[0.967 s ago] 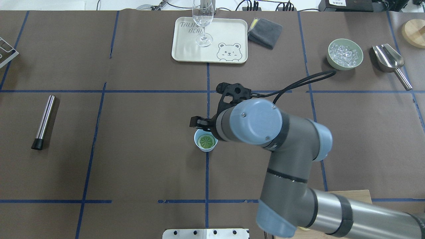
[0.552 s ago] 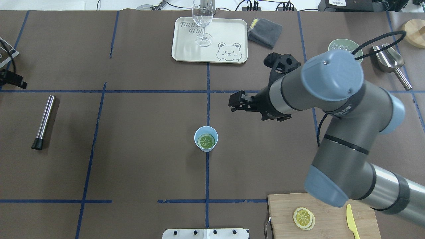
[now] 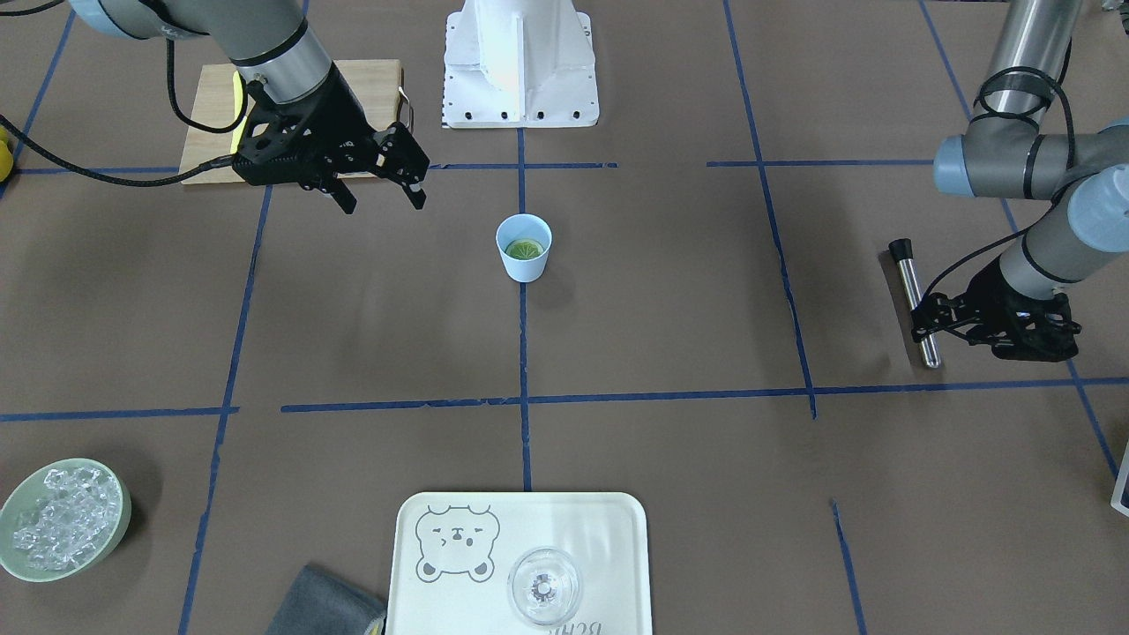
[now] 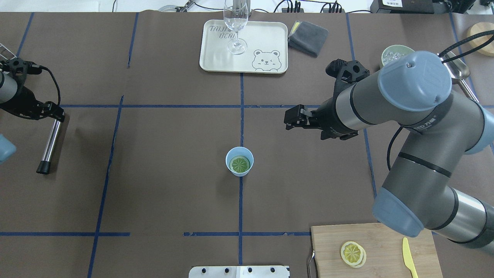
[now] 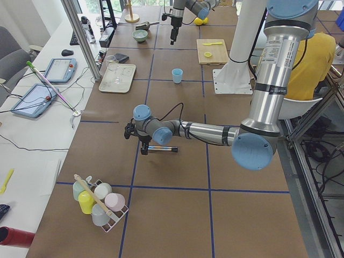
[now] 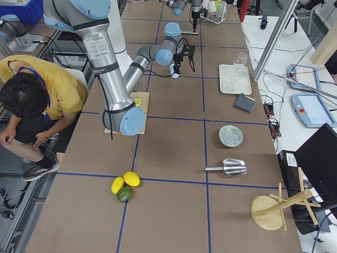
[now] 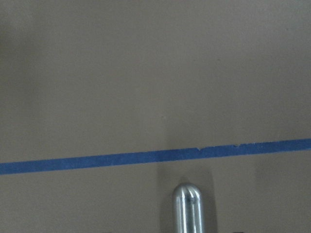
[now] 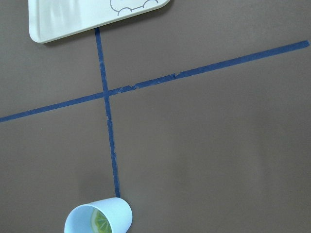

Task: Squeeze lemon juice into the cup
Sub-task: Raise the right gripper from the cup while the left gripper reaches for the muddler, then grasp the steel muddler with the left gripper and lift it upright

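Observation:
The light-blue cup [image 4: 239, 161] stands upright at the table's middle, on a blue tape line, and also shows in the front view [image 3: 524, 260] and the right wrist view [image 8: 116, 209]. A lemon slice [image 4: 239, 164] lies flat inside it and looks greenish. Another lemon slice [image 4: 352, 253] lies stacked on a second one on the cutting board. My right gripper [image 4: 288, 120] [image 3: 384, 205] is open and empty, raised to the right of the cup and beyond it. My left gripper [image 4: 54, 114] [image 3: 920, 320] hovers open at the far end of a steel rod [image 4: 50, 143].
A cream tray [image 4: 270, 42] with a clear glass [image 4: 236, 27] sits at the far middle, with a grey cloth [image 4: 308, 37] beside it. The green ice bowl [image 3: 62, 519] and a metal scoop [image 4: 459, 69] are far right. A yellow knife [image 4: 409, 256] lies on the wooden board [image 4: 386, 239].
My right gripper has left the cup and moved right and away from me, and the slice stays in the cup. My left arm has come in over the rod's far end.

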You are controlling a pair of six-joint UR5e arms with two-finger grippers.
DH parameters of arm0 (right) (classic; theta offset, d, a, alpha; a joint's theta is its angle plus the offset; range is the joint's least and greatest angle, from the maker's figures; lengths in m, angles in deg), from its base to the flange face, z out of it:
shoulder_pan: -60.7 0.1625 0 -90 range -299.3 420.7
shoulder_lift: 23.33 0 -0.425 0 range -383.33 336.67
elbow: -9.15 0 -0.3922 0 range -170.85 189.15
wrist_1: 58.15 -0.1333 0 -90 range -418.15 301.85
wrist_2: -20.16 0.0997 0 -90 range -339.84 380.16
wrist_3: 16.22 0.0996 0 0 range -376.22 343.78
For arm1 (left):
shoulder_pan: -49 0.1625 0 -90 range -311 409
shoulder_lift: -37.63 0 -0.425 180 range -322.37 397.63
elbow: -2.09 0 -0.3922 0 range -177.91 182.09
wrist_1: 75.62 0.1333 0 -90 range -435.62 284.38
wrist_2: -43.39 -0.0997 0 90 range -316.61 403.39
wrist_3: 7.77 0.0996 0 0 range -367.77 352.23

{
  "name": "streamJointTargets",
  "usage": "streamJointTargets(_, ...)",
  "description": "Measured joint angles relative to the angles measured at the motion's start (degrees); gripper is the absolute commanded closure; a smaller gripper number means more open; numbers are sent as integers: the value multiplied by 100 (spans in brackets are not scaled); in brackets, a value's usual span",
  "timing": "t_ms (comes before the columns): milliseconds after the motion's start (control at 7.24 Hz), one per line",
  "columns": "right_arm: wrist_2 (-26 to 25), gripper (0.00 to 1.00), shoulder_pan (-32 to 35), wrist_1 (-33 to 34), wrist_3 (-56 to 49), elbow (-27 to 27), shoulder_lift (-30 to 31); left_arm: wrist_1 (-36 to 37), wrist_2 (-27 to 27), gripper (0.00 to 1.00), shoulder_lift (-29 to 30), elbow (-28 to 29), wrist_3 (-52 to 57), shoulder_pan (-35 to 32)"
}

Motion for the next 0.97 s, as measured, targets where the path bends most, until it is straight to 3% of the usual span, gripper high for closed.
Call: streamJointTargets(967, -44, 0, -37, -9, 5, 24, -3, 0, -15, 35, 17, 71, 3, 110)
